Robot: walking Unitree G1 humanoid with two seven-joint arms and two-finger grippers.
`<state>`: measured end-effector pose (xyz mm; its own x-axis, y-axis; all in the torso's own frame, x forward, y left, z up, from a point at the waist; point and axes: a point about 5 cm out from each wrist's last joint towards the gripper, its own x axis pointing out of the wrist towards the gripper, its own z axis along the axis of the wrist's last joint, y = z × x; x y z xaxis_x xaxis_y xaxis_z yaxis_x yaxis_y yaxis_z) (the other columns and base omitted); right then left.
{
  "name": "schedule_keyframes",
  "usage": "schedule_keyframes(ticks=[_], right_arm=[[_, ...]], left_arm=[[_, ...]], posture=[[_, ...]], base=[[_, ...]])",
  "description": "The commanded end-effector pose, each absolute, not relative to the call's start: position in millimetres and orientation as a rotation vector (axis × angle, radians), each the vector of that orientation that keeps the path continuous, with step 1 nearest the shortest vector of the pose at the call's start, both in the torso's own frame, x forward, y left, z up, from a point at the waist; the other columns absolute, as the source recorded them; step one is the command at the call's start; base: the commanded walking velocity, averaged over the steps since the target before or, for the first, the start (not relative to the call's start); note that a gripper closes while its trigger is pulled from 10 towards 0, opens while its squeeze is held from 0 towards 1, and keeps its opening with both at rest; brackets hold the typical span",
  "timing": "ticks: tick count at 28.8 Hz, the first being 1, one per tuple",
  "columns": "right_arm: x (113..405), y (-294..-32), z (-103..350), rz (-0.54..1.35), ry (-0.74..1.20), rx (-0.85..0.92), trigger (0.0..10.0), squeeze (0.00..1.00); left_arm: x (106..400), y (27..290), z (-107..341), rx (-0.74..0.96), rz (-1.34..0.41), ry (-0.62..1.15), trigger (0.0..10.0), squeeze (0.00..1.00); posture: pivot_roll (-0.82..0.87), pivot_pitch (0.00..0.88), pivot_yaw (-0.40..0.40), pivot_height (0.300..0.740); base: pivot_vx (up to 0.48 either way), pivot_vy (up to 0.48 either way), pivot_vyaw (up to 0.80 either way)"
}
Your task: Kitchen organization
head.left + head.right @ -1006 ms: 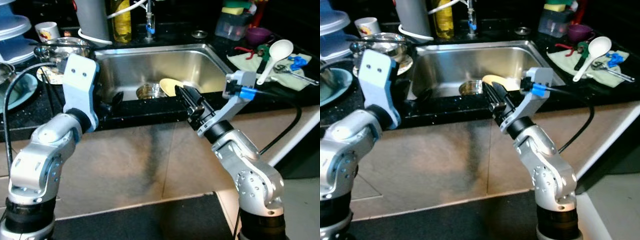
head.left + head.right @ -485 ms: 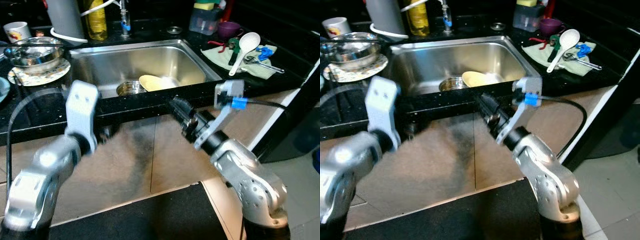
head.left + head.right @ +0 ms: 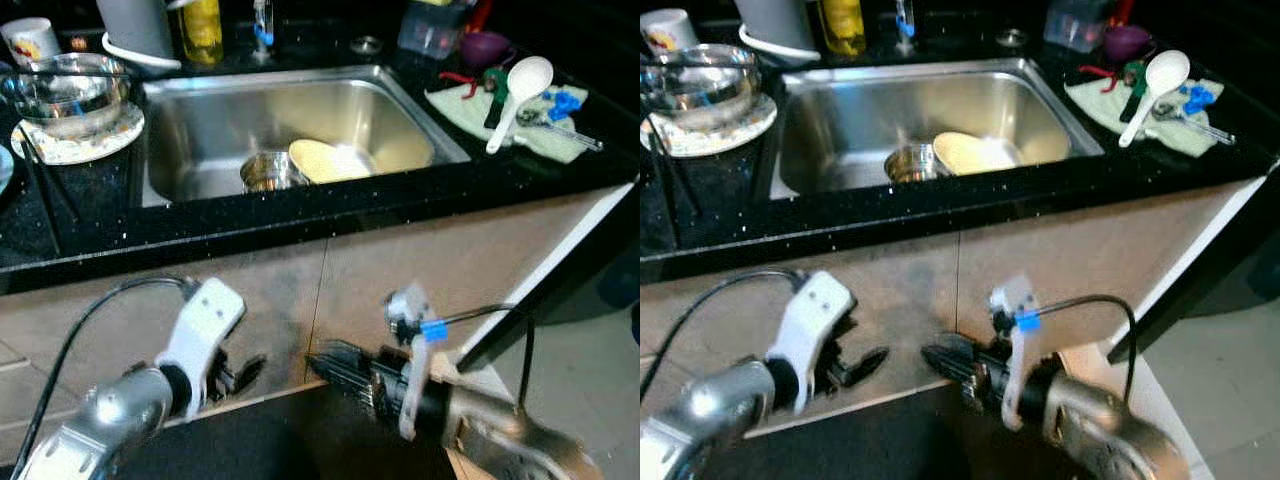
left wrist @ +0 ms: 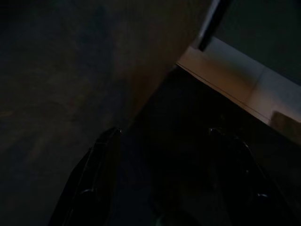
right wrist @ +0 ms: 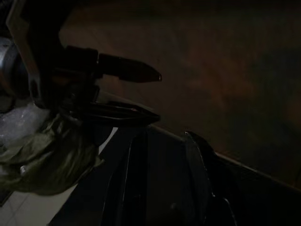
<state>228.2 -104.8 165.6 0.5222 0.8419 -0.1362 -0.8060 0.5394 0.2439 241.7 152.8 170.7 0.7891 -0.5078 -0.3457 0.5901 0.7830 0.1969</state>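
Both arms have dropped from sink height to low in front of the cabinet since a second ago, and your head view has tilted and shifted, so much of the apparent slide of the counter is camera motion. Left gripper hangs near the cabinet face, fingers apart, empty. Right gripper sits just beside it, pointing toward it, fingers also somewhat apart with nothing between them. Judgement: you have backed off from the sink, so no item is in hand and organizing has yet to resume. Largest down: sink holds a steel cup touching a yellow plate. Left of the basin, a steel bowl rests on a patterned plate; a mug stands behind. Right of the basin, a cloth carries a white ladle and small blue and green utensils, too small to identify. Counter edge overhangs both grippers; raise them clear of it before reaching in. Cable trails off the right wrist, possible snag.
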Motion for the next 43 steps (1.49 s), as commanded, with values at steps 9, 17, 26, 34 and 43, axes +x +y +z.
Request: schedule_keyframes(ticks=[9,17,26,34,43], right_arm=[[250,-146,49,0.393,0.522,0.080,10.0,0.00],[237,-166,-15,0.128,0.649,0.037,10.0,0.00],[240,-156,-19,0.161,0.621,0.079,10.0,0.00],[241,-156,-29,0.152,0.610,0.041,10.0,0.00],[230,-162,-44,0.125,0.662,0.040,10.0,0.00]], left_arm=[[247,173,88,0.366,-0.263,0.444,10.0,0.00],[240,180,10,0.283,-0.081,0.540,10.0,0.00],[227,178,-6,0.260,-0.136,0.607,10.0,0.00],[226,177,-23,0.223,-0.109,0.653,10.0,0.00],[228,179,-28,0.247,-0.090,0.641,10.0,0.00]], posture=[[-0.03,0.194,-0.046,0.740],[-0.03,0.200,-0.046,0.740],[-0.03,0.203,-0.042,0.740],[-0.03,0.206,-0.041,0.740],[-0.04,0.203,-0.030,0.740]], base=[[0.000,0.000,0.00],[0.000,0.000,0.00],[0.000,0.000,0.09],[0.000,0.000,0.80],[0.000,0.000,0.80]])
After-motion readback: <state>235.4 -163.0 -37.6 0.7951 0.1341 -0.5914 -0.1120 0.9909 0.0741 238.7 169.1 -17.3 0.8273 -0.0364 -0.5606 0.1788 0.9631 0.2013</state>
